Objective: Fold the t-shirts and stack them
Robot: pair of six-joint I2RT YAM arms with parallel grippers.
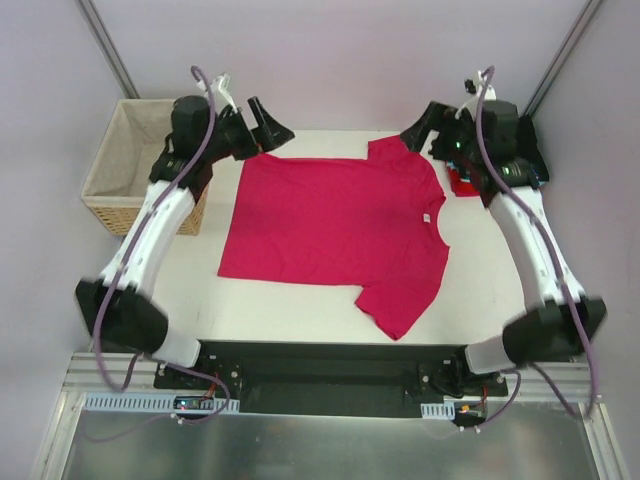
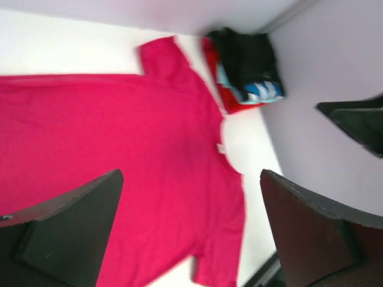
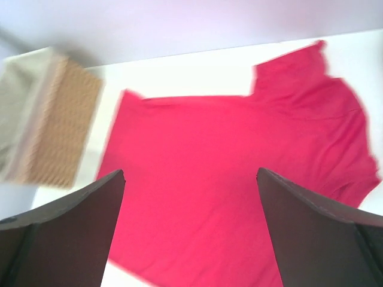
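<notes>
Mid-frame: pink tee [image 1: 330, 225] flat; likely limp, light; pinch hem, sleeve edges. Left gripper [image 1: 268, 136], right gripper [image 1: 420, 134] jaws apart, empty.

Dial centred on the table [image 1: 480, 275], 12 at the far wall [image 1: 340, 60]. The tee [image 1: 330, 225] lies flat across the middle, a low obstacle only.

Bare surface:
- a strip at 6 along the near edge
- a broader patch at 4
- a thin band at 12 under the wall

At 2 the stack [image 1: 462, 183] fills the far corner just beside the tee, with the right arm [image 1: 530, 240] passing over it and running down the 3-to-5 side. The left arm [image 1: 150, 230] lines the 8-to-10 side. The basket [image 1: 115, 170] stands beyond it at 10, on the table.

The left gripper [image 1: 262, 130] at 11 and the right gripper [image 1: 425, 130] at 1 hang spread wide, with open air between them.
</notes>
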